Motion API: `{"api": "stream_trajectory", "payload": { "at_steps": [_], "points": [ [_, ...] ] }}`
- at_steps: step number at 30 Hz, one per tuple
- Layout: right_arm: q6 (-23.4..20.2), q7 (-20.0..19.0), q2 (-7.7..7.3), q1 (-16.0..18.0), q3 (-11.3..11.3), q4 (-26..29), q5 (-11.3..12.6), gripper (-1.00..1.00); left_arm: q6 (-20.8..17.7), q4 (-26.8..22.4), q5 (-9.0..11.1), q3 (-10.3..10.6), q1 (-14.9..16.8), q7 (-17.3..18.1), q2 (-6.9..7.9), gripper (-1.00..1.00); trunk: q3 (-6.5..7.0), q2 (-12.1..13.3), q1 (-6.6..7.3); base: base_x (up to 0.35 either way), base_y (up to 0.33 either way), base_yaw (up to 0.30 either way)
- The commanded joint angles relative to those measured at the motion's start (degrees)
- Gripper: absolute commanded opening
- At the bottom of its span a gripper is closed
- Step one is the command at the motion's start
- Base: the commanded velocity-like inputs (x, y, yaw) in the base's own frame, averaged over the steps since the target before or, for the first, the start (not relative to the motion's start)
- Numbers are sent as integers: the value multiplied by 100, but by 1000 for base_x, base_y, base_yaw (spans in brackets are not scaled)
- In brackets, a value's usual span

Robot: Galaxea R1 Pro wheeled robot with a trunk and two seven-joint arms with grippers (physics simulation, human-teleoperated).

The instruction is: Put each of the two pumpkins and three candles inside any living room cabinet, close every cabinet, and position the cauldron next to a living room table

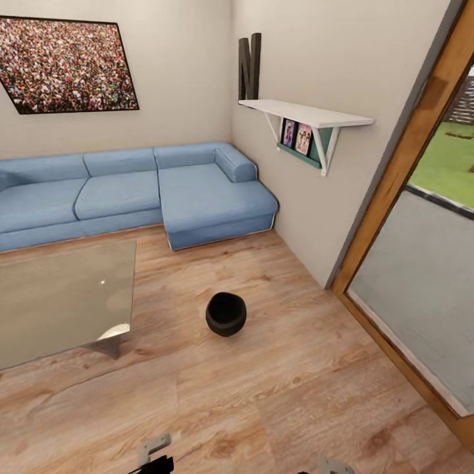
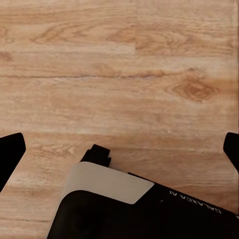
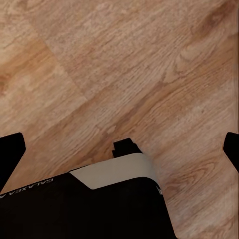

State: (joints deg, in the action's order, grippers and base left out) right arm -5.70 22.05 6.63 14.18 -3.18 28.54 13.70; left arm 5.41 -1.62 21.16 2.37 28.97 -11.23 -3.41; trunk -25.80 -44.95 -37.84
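Both grippers' fingers [image 2: 11,154] [image 3: 11,152] spread apart, empty; nudging the squat matte-black cauldron [image 1: 226,314] carelessly could tip it against the glass-topped coffee table [image 1: 59,296].

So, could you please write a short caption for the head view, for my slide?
Black cauldron standing on the wooden floor, a little apart from the glass table, with a blue corner sofa behind.

Blue corner sofa [image 1: 164,191], wood floor [image 1: 276,395], white shelf [image 1: 306,113] (holding what seem photos).
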Motion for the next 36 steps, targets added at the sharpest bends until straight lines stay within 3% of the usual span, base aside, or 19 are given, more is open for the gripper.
{"api": "stream_trajectory", "payload": {
  "at_steps": [1, 13, 29, 36],
  "points": [
    [-38, 43, -4, 2, -34, 11, 24, 100, 21, 3, 37, 27, 4, -20, -2, 100, -6, -4, -3, 233, -244, 3],
    [-37, 68, 6, 2, -33, 2, 27, 100, 22, 3, 37, 27, 4, -20, -2, 100, -6, -4, -3, 212, -66, 7],
    [-38, 62, 1, 2, -34, 2, 21, 100, 22, 3, 37, 27, 4, -23, -4, 100, -6, -4, -3, 183, -174, 259],
    [-42, 64, 8, 1, -34, 2, 19, 100, 14, 3, 37, 27, 4, -20, -2, 100, -7, -4, -3, 125, -61, 60]
  ]
}}
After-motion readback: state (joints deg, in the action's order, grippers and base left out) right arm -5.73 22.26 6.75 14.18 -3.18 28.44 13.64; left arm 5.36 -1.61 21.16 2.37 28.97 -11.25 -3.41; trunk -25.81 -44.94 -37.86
